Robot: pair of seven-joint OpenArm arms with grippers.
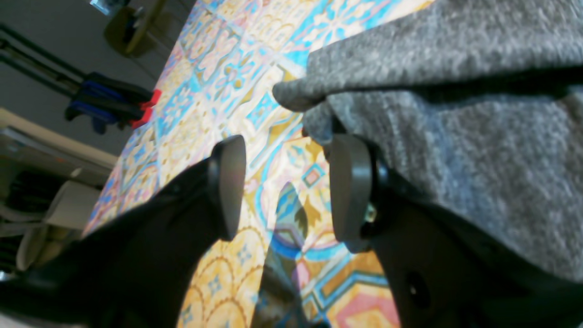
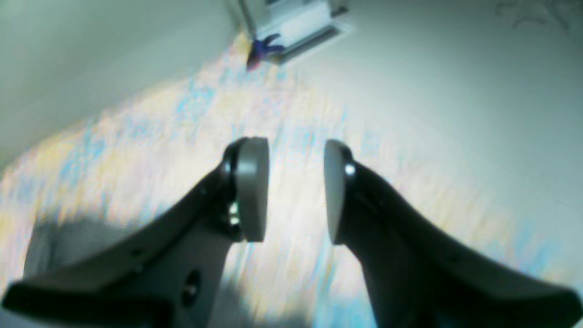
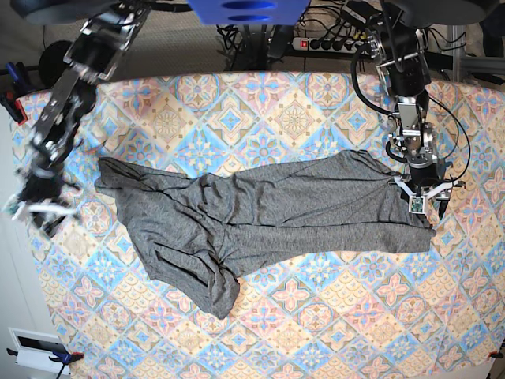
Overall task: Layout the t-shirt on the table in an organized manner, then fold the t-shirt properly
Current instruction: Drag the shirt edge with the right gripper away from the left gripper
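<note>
On the table, t-shirt lies rumpled, layout unfinished; both jaws parted, empty. Left gripper at three o'clock; next, regrasp and straighten.

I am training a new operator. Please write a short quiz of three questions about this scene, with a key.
1. True or false: the left gripper holds the t-shirt.
2. In the base view, which arm is at the shirt's right end? A) left B) right
3. Fill in: the right gripper is ____.

Key
1. False: its jaws stand apart with only the table cloth between them, the shirt's edge beside one finger.
2. A
3. open, nothing between its jaws.
</note>
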